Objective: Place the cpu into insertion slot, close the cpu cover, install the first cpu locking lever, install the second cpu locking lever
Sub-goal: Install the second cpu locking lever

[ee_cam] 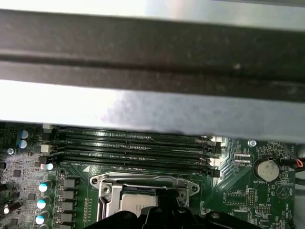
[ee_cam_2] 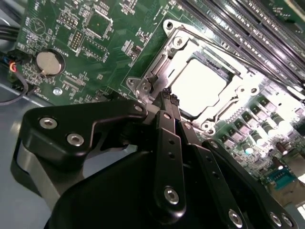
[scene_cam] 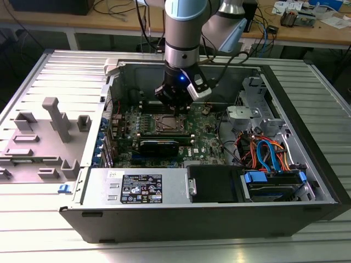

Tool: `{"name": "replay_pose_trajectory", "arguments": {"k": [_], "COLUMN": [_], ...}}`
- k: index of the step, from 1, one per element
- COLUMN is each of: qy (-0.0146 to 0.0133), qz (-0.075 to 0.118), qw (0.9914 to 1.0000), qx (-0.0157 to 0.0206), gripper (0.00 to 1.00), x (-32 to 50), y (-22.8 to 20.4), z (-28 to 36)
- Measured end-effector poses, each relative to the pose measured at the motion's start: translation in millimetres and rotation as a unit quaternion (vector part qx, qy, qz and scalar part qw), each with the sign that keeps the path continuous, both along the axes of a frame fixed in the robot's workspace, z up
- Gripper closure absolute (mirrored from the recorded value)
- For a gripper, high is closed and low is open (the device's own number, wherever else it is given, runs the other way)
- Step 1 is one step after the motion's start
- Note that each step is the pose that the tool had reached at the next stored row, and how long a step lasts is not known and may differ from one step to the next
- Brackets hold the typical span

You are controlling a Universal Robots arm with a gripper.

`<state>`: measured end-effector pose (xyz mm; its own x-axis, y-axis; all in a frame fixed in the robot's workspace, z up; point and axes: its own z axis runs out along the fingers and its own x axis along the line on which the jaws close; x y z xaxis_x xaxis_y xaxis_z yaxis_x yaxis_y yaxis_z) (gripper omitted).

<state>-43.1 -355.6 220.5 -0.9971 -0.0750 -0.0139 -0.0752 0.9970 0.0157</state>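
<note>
**Gripper working at the socket rim**

The open computer case (scene_cam: 307, 181) is hemming the arm in, walls rising close around the green motherboard (ee_cam_2: 71, 28) at frame centre. The cpu cover (ee_cam_2: 157, 78) is lying closed over the insertion slot (scene_cam: 166, 124), framing the cpu (ee_cam_2: 198, 86), a light, stiff, fragile chip. The gripper (ee_cam_2: 167, 95), fingertips pinched together and empty, is touching the cover's thin edge.
</note>
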Motion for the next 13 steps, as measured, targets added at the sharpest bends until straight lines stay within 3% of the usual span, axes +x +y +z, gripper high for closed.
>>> {"name": "replay_pose_trajectory", "arguments": {"k": [5,9,13], "qy": [0.0,0.0,0.0], "qz": [-0.013,-0.019,-0.021], "qw": [0.99991,0.99983,0.99979], "qx": [0.0,0.0,0.0001], "gripper": [0.89,0.89,0.89], "x": [0.1,0.2,0.2], "y": [-0.7,-11.2,-16.9], "z": [2.2,2.1,1.9]}}
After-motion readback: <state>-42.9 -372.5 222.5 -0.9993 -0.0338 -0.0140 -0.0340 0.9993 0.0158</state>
